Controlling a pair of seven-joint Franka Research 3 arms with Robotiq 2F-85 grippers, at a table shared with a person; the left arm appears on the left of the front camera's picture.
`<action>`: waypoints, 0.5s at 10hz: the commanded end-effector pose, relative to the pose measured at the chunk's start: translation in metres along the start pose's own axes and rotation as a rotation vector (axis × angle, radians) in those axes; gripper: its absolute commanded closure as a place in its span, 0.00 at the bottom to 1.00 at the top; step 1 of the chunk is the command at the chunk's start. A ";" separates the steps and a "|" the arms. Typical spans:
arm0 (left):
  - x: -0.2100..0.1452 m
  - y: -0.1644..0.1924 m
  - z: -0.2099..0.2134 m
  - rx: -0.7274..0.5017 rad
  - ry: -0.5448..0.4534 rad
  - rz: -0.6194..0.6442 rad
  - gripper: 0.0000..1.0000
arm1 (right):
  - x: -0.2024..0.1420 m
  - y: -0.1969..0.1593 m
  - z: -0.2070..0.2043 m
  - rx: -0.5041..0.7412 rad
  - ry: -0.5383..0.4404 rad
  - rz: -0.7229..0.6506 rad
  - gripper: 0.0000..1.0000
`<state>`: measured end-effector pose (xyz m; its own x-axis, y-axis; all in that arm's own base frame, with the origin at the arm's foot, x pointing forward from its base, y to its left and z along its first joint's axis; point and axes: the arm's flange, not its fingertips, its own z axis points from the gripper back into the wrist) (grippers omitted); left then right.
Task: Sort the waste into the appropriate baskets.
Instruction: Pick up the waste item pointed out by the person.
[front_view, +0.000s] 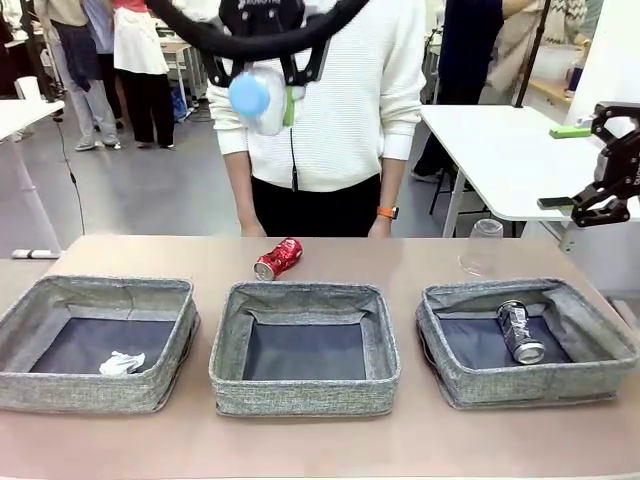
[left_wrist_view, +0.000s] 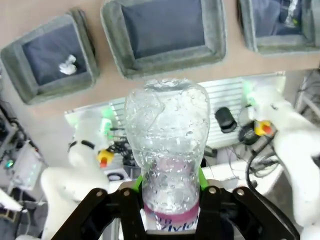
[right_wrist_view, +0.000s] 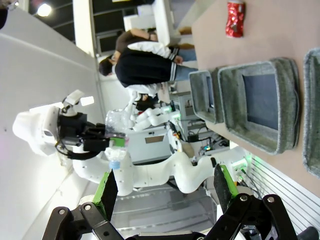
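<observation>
Clamping the clear bottle (left_wrist_view: 167, 130), the left end effector (left_wrist_view: 170, 181) hangs high; right end effector (right_wrist_view: 165, 186) gapes empty.

At twelve o'clock in the front view, the top edge cuts the left pincer (front_view: 262, 82). In the left wrist view the bottle's (left_wrist_view: 167, 145) pink label (left_wrist_view: 170, 214) runs off at six o'clock. The basket (left_wrist_view: 280, 46) at two o'clock is cropped, its contents unclear.

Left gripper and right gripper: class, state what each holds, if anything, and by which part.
The left gripper grips the clear blue-capped bottle across its pink label. The right gripper is open and holds nothing.
</observation>
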<state>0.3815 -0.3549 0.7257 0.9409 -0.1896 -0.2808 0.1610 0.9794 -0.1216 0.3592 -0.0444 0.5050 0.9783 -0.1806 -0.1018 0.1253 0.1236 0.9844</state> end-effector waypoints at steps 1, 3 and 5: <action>0.006 -0.012 0.046 -0.095 0.063 0.060 0.64 | -0.002 -0.001 0.000 -0.007 0.001 0.008 0.00; 0.008 -0.015 0.063 -0.120 0.068 0.058 0.64 | -0.002 -0.001 0.000 -0.007 0.001 0.008 0.00; 0.004 -0.018 0.069 -0.150 0.017 0.062 0.64 | -0.002 -0.001 0.000 -0.007 0.001 0.008 0.00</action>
<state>0.3952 -0.3543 0.7684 0.9370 -0.1529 -0.3139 0.0801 0.9692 -0.2330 0.3593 -0.0444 0.5049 0.9783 -0.1805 -0.1021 0.1255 0.1236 0.9844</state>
